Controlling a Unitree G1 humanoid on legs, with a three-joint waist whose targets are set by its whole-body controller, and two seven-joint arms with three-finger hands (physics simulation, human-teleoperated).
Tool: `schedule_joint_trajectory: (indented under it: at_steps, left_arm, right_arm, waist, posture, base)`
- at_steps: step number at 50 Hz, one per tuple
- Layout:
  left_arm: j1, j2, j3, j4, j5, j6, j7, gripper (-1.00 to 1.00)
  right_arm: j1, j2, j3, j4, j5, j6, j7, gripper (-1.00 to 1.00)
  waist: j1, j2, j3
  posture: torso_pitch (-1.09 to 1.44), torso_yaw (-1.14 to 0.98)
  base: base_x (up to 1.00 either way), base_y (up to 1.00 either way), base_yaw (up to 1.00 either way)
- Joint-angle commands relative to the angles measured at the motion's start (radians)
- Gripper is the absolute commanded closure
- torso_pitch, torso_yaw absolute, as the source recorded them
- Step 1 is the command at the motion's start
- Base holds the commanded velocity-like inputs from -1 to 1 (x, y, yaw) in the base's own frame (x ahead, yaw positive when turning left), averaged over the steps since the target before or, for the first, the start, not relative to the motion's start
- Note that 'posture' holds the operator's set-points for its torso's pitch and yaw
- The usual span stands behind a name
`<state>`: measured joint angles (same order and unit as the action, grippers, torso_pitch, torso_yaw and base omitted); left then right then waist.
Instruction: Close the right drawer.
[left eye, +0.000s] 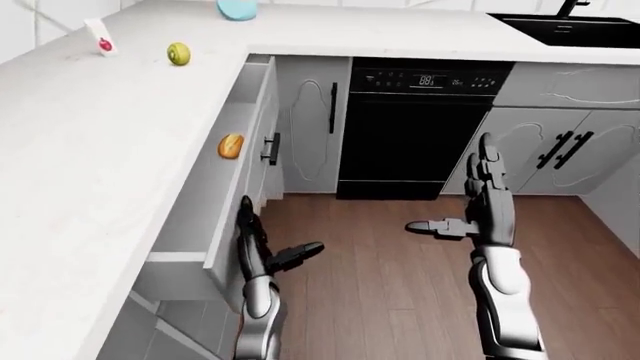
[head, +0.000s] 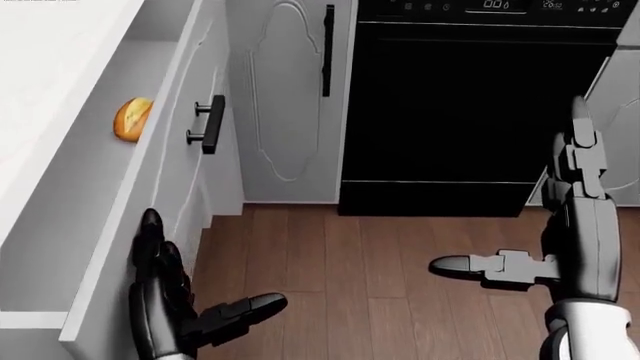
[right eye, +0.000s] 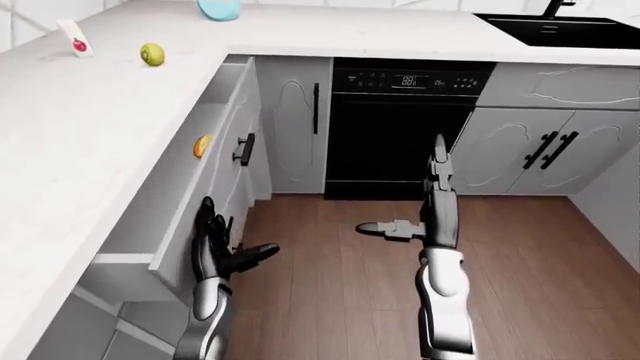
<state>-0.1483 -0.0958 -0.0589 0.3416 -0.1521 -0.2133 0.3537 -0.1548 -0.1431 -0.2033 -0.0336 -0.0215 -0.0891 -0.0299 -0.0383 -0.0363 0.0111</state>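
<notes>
The left hand (head: 175, 304) sits at the lower left of the head view, fingers stretched straight and flat against the white front panel of the drawer (head: 150, 202), with the thumb sticking out to the right over the wood floor (head: 360, 285). It grips nothing; the palm and fingers appear to lie on the panel, low down and well below the black drawer handle (head: 208, 124).

The right hand (head: 560, 247) stands at the right of the head view, fingers pointing straight up and spread flat, thumb extended to the left. It is open, holds nothing, and hangs in free air above the floor, apart from any cabinet.

The drawer stands pulled out along the left edge of the views, under the white countertop (left eye: 110, 142). Inside it, near the upper left of the head view, lies a small bread roll (head: 132, 118) on the drawer's grey bottom, close behind the front panel.

At the top centre of the head view is a black dishwasher (head: 470, 105) with a control strip along its top edge. Between it and the drawer stands a white cabinet door (head: 280, 97) with a vertical black handle. In the left-eye view, a kiwi (left eye: 178, 53), a small white carton (left eye: 101, 40) and a light blue object (left eye: 237, 8) sit on the countertop at upper left, and a black sink (left eye: 570, 30) sits at upper right.
</notes>
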Motion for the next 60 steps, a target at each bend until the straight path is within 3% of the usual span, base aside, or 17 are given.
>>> schedule_joint_trajectory:
  at_steps: [1, 15, 41, 50, 60]
  left_arm:
    - [0.005, 0.017, 0.066, -0.048, -0.033, -0.049, 0.065, -1.0]
    - [0.053, 0.039, 0.092, -0.131, -0.049, -0.04, 0.083, -1.0]
    - [0.173, 0.07, 0.19, -0.32, -0.123, 0.002, 0.11, -1.0]
    - [0.214, 0.086, 0.262, -0.396, -0.175, 0.019, 0.118, -1.0]
    - [0.226, 0.088, 0.291, -0.421, -0.183, 0.025, 0.118, -1.0]
  right_arm:
    - [-0.022, -0.009, -0.007, -0.04, 0.0, -0.03, -0.003, -1.0]
    - [-0.022, -0.009, -0.006, -0.037, 0.001, -0.032, -0.003, -1.0]
    - [-0.024, -0.009, -0.005, -0.033, -0.005, -0.036, -0.004, -1.0]
    - [-0.024, -0.01, -0.005, -0.032, -0.005, -0.035, -0.004, -1.0]
    - [-0.025, -0.011, -0.006, -0.034, -0.006, -0.033, -0.004, -1.0]
  waist:
    - [0.014, -0.004, -0.019]
    - [0.016, 0.0, -0.015]
    - [0.007, 0.009, 0.003]
    - [0.004, 0.011, 0.007]
    - [-0.001, 0.012, 0.011]
  posture:
    - [0.0, 0.0]
    - [0.0, 0.0]
    - [0.0, 0.0]
    - [0.0, 0.0]
    - [0.0, 0.0]
  base:
    - [0.0, 0.0, 0.0]
    - [0.0, 0.0, 0.0]
    - [0.0, 0.0, 0.0]
    - [0.0, 0.0, 0.0]
    - [0.0, 0.0, 0.0]
